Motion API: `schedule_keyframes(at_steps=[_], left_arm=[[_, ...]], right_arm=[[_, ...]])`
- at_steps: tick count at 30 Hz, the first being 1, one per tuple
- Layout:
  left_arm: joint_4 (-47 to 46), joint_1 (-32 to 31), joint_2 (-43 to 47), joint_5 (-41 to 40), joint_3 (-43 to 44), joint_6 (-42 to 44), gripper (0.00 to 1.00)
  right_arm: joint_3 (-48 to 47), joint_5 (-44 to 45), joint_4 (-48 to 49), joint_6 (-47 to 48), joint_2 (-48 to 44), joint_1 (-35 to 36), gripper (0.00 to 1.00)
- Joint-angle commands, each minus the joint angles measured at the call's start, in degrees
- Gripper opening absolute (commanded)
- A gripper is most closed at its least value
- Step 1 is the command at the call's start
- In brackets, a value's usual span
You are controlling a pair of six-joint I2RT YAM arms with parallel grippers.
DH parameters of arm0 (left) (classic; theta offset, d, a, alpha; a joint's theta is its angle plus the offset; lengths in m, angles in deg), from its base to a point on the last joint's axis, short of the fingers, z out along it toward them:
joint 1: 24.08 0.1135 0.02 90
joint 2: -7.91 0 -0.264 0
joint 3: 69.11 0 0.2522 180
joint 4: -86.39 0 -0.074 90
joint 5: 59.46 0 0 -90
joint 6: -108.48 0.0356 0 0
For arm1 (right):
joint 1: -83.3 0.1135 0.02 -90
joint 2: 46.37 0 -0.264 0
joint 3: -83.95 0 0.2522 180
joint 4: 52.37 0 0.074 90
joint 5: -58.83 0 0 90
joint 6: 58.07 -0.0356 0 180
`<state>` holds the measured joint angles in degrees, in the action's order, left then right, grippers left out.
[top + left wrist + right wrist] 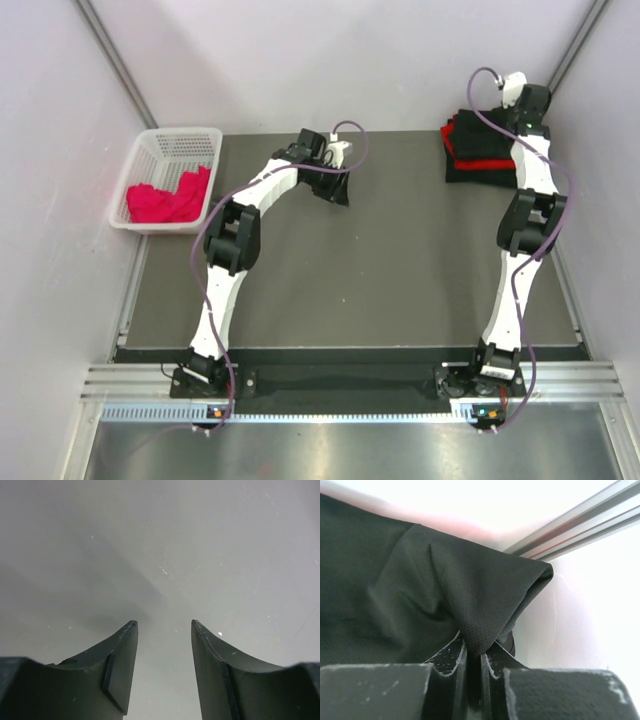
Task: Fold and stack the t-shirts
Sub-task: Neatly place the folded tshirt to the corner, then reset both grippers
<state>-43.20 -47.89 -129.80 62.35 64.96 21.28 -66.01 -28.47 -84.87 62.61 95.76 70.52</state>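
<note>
Soft, even overhead light leaves the top view sharp, with faint shadows on the dark grey matte counter (pixel 400 270); the right wrist view burns out white behind the black mesh cloth t-shirt (pixel 445 590), its foreground slightly soft

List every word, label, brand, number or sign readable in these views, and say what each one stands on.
None can be read in any view.
Basket, red t-shirt in it, folded stack: no print shows.
Black t-shirt pinched in the right claw: plain cloth, no tag in view.
Left claw, open: no markings.
</note>
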Motion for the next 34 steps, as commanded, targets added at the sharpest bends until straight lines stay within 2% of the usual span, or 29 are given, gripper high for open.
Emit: schedule_keyframes(at_steps=[1, 2, 3, 5, 6, 7, 9, 11, 13, 14, 15, 16, 18, 19, 21, 22, 24, 28, 34], left_arm=[[0.2, -0.4, 4.1, -0.5, 0.3, 1.0, 0.52], [0.2, -0.3, 4.1, -0.6, 0.3, 1.1, 0.52], [0.1, -0.4, 4.1, -1.0, 0.4, 1.1, 0.52], [0.2, -0.3, 4.6, -2.4, 0.7, 1.6, 0.54], [-0.1, -0.4, 5.2, -3.4, 1.1, 1.9, 0.55], [-0.7, -0.5, 5.5, -7.4, 1.4, 2.7, 0.57], [-1.4, -0.7, 6.9, -12.3, 2.8, 4.8, 0.58], [-2.7, -0.8, 7.7, -20.6, 5.2, 6.3, 0.62], [-4.3, -0.7, 7.6, -28.9, 7.0, 8.0, 0.64], [-4.8, -0.6, 7.6, -31.1, 7.9, 8.6, 0.7], [-5.6, -0.4, 7.8, -33.4, 8.8, 9.1, 0.75], [-6.3, -0.1, 7.9, -34.7, 9.1, 9.1, 0.98], [-6.8, 0.8, 8.1, -34.7, 9.8, 7.1, 0.99], [-6.8, 1.2, 8.2, -34.8, 9.7, 5.5, 0.99], [-6.3, 2.4, 8.9, -34.0, 8.4, 0.6, 0.99], [-6.2, 2.7, 9.2, -33.9, 7.6, -1.0, 0.99], [-5.0, 3.1, 10.2, -33.0, 4.5, -2.7, 0.99], [-2.8, 3.2, 11.3, -29.8, 0.1, -4.8, 0.99], [-3.4, 3.2, 14.0, -33.6, -5.4, -6.3, 0.99]], right_arm=[[-2.7, 2.7, 4.9, 0.5, 0.4, -0.9, 0.06], [-2.7, 3.8, 5.3, 0.5, 0.2, -0.7, 0.16], [-2.7, 4.9, 5.7, 0.8, -0.2, -0.4, 0.4], [-2.1, 13.0, 8.8, 3.3, -3.0, 1.3, 0.6], [2.6, 16.5, 11.6, 4.5, -5.3, 2.2, 0.64], [7.1, 19.0, 21.5, 5.4, -12.2, 2.8, 0.67], [16.2, 19.6, 29.0, 6.3, -18.3, 4.6, 0.76], [22.1, 18.0, 30.3, 4.5, -25.1, 6.4, 0.82], [26.5, 11.8, 30.2, 1.3, -31.2, 7.8, 0.89], [28.7, 9.5, 28.4, -0.2, -32.3, 9.4, 0.93], [29.1, 6.4, 21.5, -1.9, -33.0, 10.2, 0.95], [29.5, 0.1, 18.0, -5.2, -33.8, 11.1, 1.0], [31.7, -5.8, 8.9, -8.8, -33.8, 14.3, 1.0], [32.5, -11.4, 6.6, -13.1, -33.5, 15.6, 1.0], [34.1, -16.2, 2.9, -19.7, -33.1, 16.2, 1.0], [34.5, -18.8, 2.5, -26.7, -32.7, 16.8, 1.0], [38.0, -15.6, 4.6, -33.6, -33.5, 18.4, 1.0], [42.7, 3.1, 6.8, -33.9, -37.8, 26.3, 1.0], [45.4, 6.1, 6.7, -35.2, -39.6, 28.5, 1.0]])
